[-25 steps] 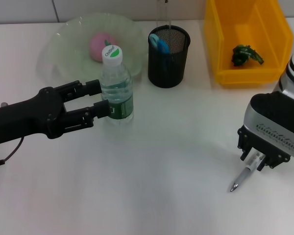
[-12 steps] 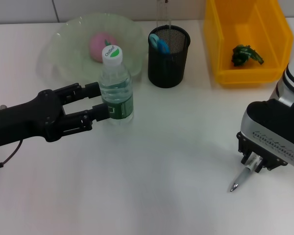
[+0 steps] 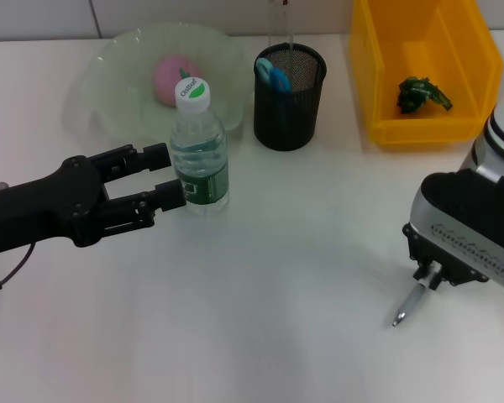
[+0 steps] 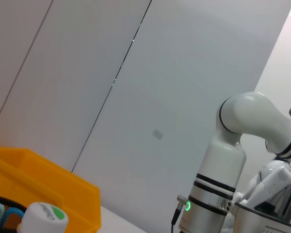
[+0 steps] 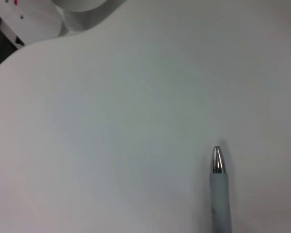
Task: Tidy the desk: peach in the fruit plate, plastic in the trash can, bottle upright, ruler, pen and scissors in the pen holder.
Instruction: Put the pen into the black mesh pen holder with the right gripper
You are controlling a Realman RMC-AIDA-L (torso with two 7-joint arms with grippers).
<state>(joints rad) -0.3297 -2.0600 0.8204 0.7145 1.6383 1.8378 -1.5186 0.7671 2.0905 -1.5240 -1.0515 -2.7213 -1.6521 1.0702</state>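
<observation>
The water bottle (image 3: 200, 155) stands upright in front of the fruit plate (image 3: 118, 80), which holds the pink peach (image 3: 175, 77). My left gripper (image 3: 170, 176) is open, its black fingertips just at the bottle's left side. The bottle's cap (image 4: 42, 218) shows in the left wrist view. At the front right, my right gripper (image 3: 433, 273) is shut on the pen (image 3: 410, 304), whose tip (image 5: 217, 160) points to the front left. The black mesh pen holder (image 3: 290, 101) holds the blue-handled scissors (image 3: 273, 74) and a clear ruler (image 3: 280, 21). Green plastic (image 3: 420, 92) lies in the yellow trash can (image 3: 378, 84).
The plate, the pen holder and the yellow bin line the back of the white table (image 3: 302, 252). The right arm's white body (image 4: 233, 170) rises at the far right.
My left gripper has drawn back a little from the bottle, which stays upright. The right gripper's fingers have closed in on the pen.
</observation>
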